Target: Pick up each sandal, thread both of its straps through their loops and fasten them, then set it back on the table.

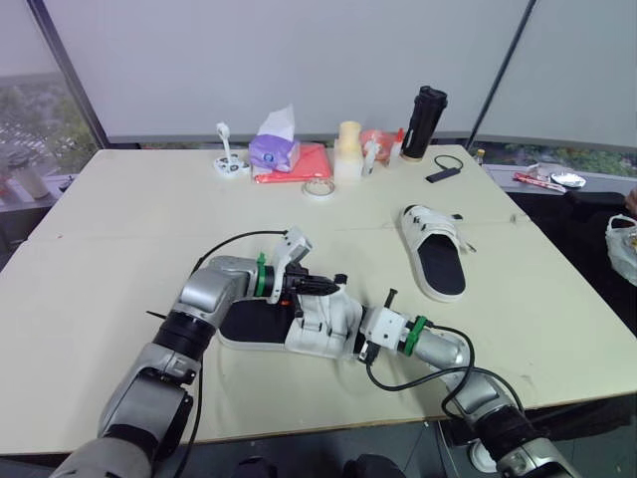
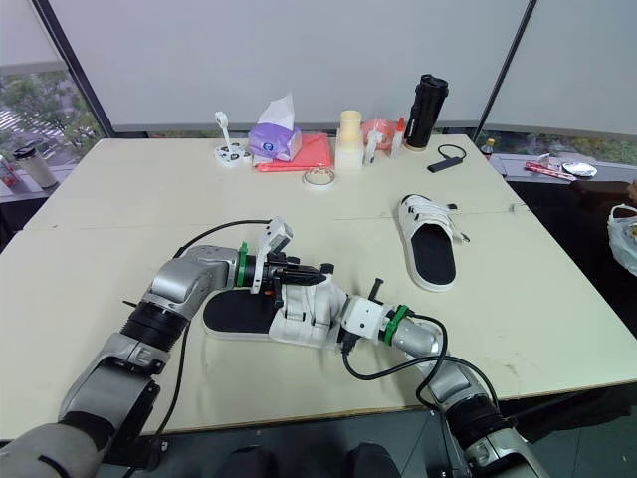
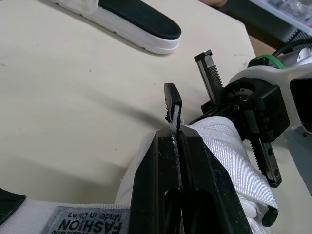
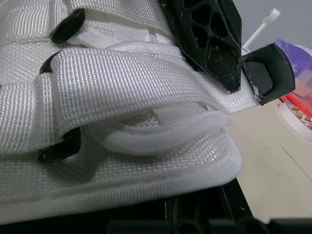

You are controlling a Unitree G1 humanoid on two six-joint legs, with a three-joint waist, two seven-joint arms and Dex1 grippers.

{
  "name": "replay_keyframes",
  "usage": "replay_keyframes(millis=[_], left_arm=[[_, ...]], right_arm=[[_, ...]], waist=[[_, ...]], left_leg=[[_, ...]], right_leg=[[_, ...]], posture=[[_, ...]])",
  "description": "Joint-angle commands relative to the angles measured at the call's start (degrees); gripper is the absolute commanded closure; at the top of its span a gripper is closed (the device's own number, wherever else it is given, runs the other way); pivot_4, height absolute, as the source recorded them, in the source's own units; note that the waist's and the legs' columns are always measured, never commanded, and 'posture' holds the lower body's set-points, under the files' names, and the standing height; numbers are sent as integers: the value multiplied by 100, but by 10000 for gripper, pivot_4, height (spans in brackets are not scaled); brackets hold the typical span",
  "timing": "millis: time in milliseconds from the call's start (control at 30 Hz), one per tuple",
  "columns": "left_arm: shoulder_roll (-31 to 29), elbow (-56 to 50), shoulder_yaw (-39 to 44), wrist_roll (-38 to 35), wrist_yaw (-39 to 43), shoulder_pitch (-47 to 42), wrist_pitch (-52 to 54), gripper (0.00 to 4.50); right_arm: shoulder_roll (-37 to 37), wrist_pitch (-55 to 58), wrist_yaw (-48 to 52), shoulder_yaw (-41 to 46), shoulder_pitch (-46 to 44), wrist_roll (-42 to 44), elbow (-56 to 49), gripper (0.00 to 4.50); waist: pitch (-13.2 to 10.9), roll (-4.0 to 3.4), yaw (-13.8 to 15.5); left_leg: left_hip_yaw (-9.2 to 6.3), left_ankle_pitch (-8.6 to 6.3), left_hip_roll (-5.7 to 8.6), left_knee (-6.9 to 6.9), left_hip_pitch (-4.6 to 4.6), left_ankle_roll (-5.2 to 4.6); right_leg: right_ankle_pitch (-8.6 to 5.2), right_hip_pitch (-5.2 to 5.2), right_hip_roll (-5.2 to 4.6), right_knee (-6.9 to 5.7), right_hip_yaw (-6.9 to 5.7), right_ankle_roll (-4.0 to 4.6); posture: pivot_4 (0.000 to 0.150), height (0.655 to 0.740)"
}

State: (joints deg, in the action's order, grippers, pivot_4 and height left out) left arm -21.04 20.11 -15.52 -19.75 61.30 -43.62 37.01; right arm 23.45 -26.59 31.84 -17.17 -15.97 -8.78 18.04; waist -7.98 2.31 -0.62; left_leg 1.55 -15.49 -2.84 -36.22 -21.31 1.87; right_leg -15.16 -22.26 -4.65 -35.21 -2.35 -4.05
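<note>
Nearest the lens, right wrist view: white strap webbing (image 4: 136, 73) of the near sandal (image 1: 261, 327), folded back over itself, with two black loops (image 4: 68, 27) showing at its edges.

Position, near sandal: flat on the table (image 1: 119, 249), close to my front edge, heel end toward my left, strapped upper toward my right. Not lifted.

State, left gripper (image 1: 333, 286): closed, pinching the strap end (image 3: 170, 116); a black tip sticks out past its fingers (image 3: 204, 195). It reaches over the upper from my left. Judgement: a pinch just behind the tip gives a short, stiff lead to steer into a loop.

State, right gripper (image 1: 358, 334): up against the right side of the upper. Judgement: it is there as a brace, so the sandal does not slide when the left pulls. Whether it is clamped on the sandal or merely resting against it, I cannot tell; the webbing covers the contact.

Position, second sandal (image 1: 436, 251): sole down, well apart toward the far right of the table.

Hard to make out:
- which loop the pinched end belongs to, and whether it has passed through one; the folds overlap.
- whether the other strap on this sandal is fastened.
- strap state on the second sandal; too small.
- sewn label (image 3: 92, 225) runs off the frame edge; "FASHION" is the legible word.
</note>
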Motion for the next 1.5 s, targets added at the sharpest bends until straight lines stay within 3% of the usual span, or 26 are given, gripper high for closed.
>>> replay_keyframes(millis=[33, 233, 267, 333, 533, 567, 667, 867, 1100, 1267, 1367, 1467, 1500], left_arm=[[-180, 332, -171, 628, -533, 2, 146, 44836], [-126, 319, -136, 669, -893, -141, 516, 44836], [-129, 342, -135, 686, -972, -166, 601, 42279], [-199, 304, -239, 793, -1045, -177, 619, 35642], [-432, 37, -673, 1335, -1099, -72, 124, 4254], [-464, 2, -728, 1413, -1104, -52, 17, 655], [-626, -54, -955, 1795, -1148, 7, -486, 655], [-511, 20, -638, 1790, -1224, -47, -698, 655], [-248, 30, 1103, 422, -1145, -148, -325, 655], [-364, -375, 1854, -241, -1056, -13, 62, 655], [-601, -1206, 2502, -1049, -924, 524, 750, 655], [-924, -1964, 2532, -1559, -597, 1142, 1301, 655], [-1048, -2181, 2505, -1676, -493, 1353, 1421, 226]], right_arm=[[8, 368, 31, -94, 201, -193, 584, 45000], [-6, 378, 44, -92, 191, -181, 598, 45000], [-11, 382, 42, -93, 191, -181, 599, 45000], [-18, 390, 41, -93, 192, -180, 598, 45000], [-118, 397, 17, -94, 156, -161, 656, 45000], [-138, 403, 17, -88, 145, -150, 664, 45000], [-142, 390, 29, -75, 114, -153, 701, 45000], [-120, 377, 49, -41, 106, -148, 697, 45000], [-103, 650, 12, 311, 288, 223, 65, 45000], [40, 1110, 89, 616, 611, 565, -777, 45000], [280, 1847, 172, 1044, 953, 1047, -1913, 45000], [435, 2424, 307, 1192, 1167, 1362, -2630, 45000], [508, 2545, 375, 1216, 1232, 1409, -2809, 42457]], waist=[[7, 4, 3], [9, 5, 3], [10, 5, 3], [11, 5, 1], [12, 6, -23], [12, 6, -25], [13, 1, -32], [12, -6, -42], [-38, -25, -9], [-72, -57, 37], [-94, -96, 80], [-133, -108, 105], [-151, -109, 113]], left_leg=[[0, 0, 0, 0, 1, 0], [-3, 0, -4, -1, 2, 0], [-3, 0, -3, -1, 2, 0], [-4, 0, -3, -1, 4, 0], [-1, 0, -3, 8, 3, 0], [-1, 0, -4, 8, 3, 0], [1, 0, -7, 11, 4, 0], [3, 0, -13, 14, -1, 0], [8, 0, -10, 9, -18, 0], [7, 0, 3, 8, -44, 0], [5, 0, 10, 1, -94, 0], [10, 0, 14, 0, -129, 0], [10, 0, 14, 1, -130, 0]], right_leg=[[0, 0, 0, 0, 0, 0], [0, 0, -4, 0, 0, 0], [0, 0, -4, 0, 0, 0], [0, 0, -4, 0, 0, 0], [-1, -1, 1, 0, 0, -1], [-1, -2, 3, 0, 0, -1], [0, -3, 2, 0, 2, 0], [0, -14, 0, 0, 5, 1], [1, -30, 6, -3, 2, -1], [-4, -42, 2, -3, 0, -17], [10, -79, -4, -4, 0, -41], [25, -116, -8, -3, 3, -72], [24, -118, -7, -3, 2, -73]], posture=[[1500, 7400], [1500, 7400], [1500, 7400], [1500, 7400], [1500, 7400], [1500, 7400], [1500, 7400], [1500, 7400], [1500, 7400], [1500, 7400], [1500, 7400], [1500, 7400], [1500, 7400]])
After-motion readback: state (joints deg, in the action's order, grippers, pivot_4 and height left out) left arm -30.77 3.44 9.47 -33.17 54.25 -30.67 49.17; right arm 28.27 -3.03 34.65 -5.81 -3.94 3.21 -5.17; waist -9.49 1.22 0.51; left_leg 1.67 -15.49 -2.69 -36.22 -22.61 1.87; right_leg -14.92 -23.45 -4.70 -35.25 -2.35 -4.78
